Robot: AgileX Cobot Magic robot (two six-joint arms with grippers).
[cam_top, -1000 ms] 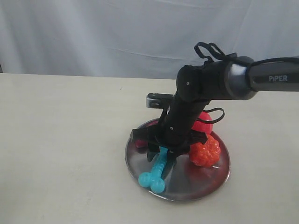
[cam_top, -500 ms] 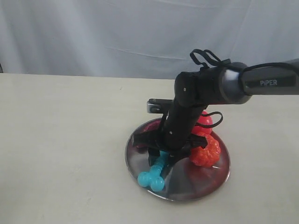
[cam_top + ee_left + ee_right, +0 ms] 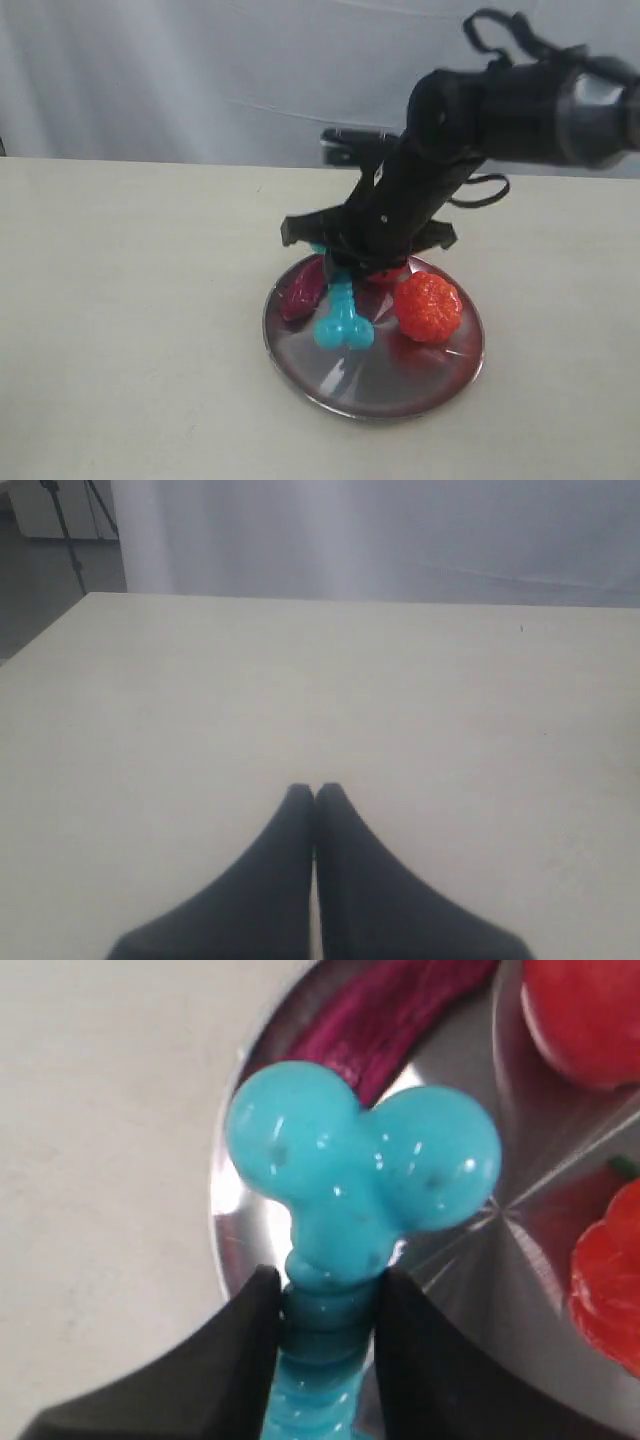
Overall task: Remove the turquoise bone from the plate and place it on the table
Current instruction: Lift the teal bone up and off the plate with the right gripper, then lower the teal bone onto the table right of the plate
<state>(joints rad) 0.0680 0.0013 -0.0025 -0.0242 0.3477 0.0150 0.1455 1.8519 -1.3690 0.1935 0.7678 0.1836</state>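
My right gripper (image 3: 325, 1300) is shut on the ribbed shaft of the turquoise bone (image 3: 365, 1175), whose knobbed end hangs down past the fingertips. In the exterior view the turquoise bone (image 3: 343, 318) dangles lifted above the steel plate (image 3: 400, 385), held under the right gripper (image 3: 343, 272). The plate (image 3: 520, 1270) lies below the bone in the right wrist view. My left gripper (image 3: 315, 792) is shut with nothing in it, over bare cream table (image 3: 300, 680), and does not show in the exterior view.
On the plate lie a dark purple elongated toy (image 3: 300, 292), an orange bumpy fruit toy (image 3: 429, 306) and a red toy (image 3: 585, 1015) partly behind the arm. Cream tabletop (image 3: 130, 300) spreads around the plate. A white curtain hangs behind.
The right gripper has risen with the turquoise bone, lifting it off the plate surface. The arm has swung upward and back. The plate has shifted slightly.
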